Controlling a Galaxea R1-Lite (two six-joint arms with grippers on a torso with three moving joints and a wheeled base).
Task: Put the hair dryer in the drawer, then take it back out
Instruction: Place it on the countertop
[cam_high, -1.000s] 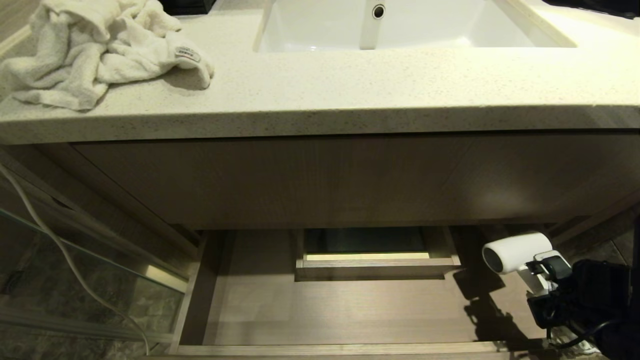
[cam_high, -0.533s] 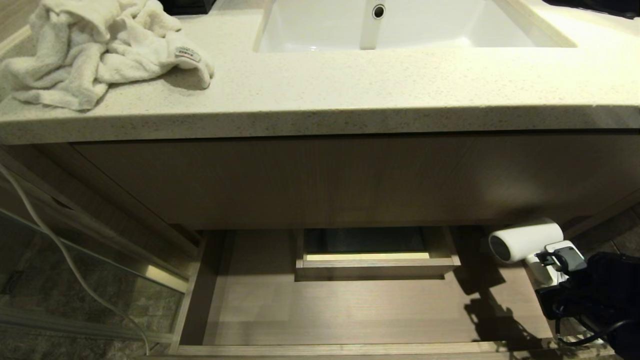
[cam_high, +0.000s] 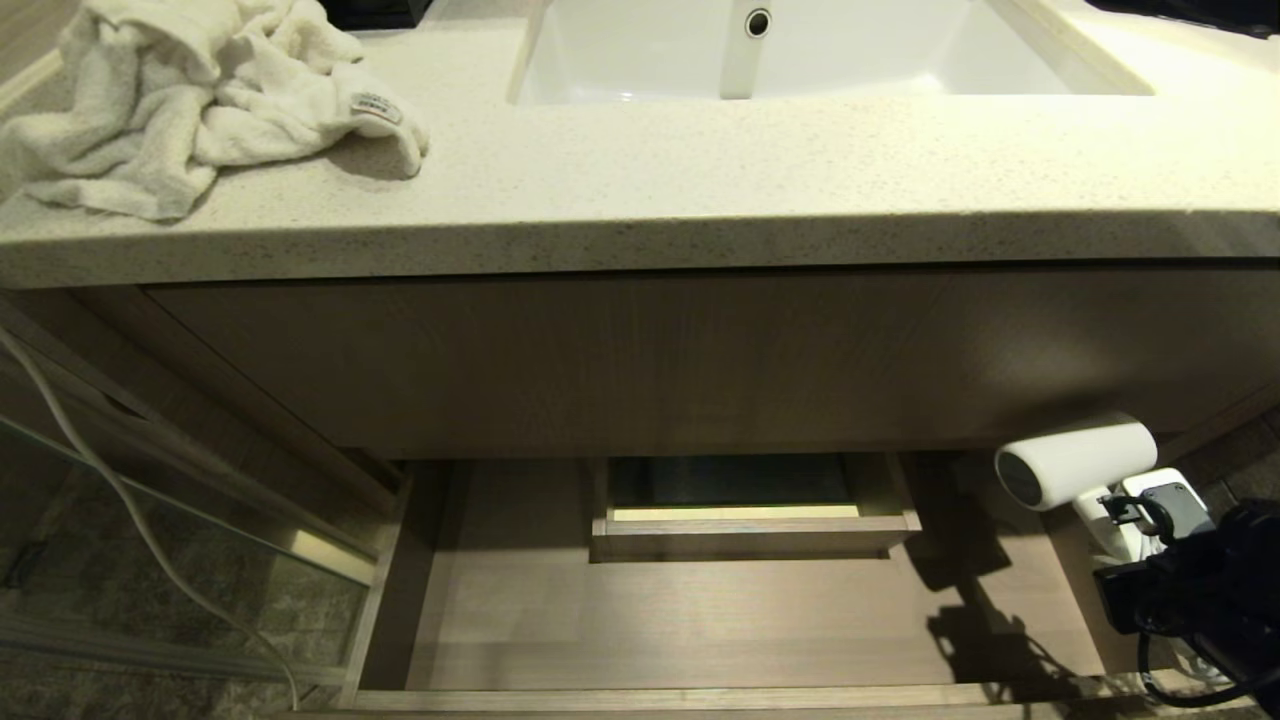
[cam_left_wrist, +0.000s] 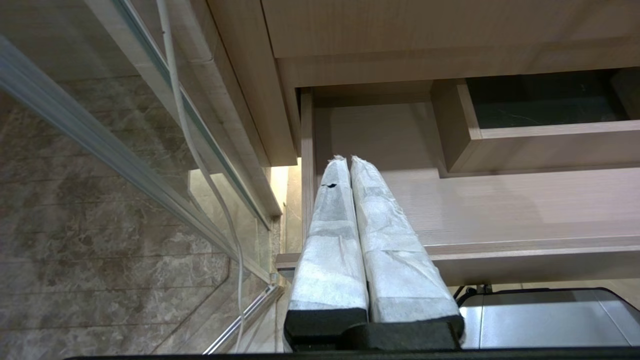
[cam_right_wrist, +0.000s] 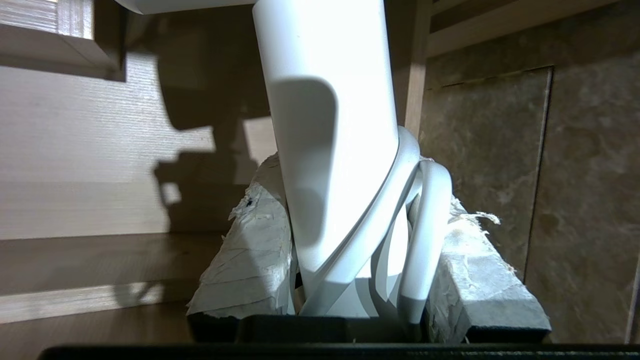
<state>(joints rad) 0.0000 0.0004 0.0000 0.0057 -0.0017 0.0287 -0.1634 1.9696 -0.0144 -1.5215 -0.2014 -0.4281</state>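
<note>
The white hair dryer (cam_high: 1075, 462) hangs above the right end of the pulled-out drawer (cam_high: 680, 610), its dark grey round end facing left. My right gripper (cam_high: 1125, 530) is shut on its slim handle (cam_right_wrist: 330, 150), with the bundled cord (cam_right_wrist: 425, 220) caught between the padded fingers (cam_right_wrist: 250, 240) too. The drawer floor (cam_right_wrist: 75, 150) lies below, bare, with the boxed cutout (cam_high: 745, 505) at its back. My left gripper (cam_left_wrist: 345, 162) is shut with nothing in it, parked by the drawer's left front corner (cam_left_wrist: 300, 260).
A stone countertop (cam_high: 700, 190) with a white sink (cam_high: 790, 50) overhangs the drawer. A crumpled towel (cam_high: 200, 100) lies on its left. A glass panel (cam_high: 150, 540) and a white cable (cam_high: 120, 500) stand left of the drawer. Stone tile wall (cam_right_wrist: 550, 175) is to the right.
My right gripper has lifted the hair dryer up and to the right, away from the drawer floor. The left arm has kept still.
</note>
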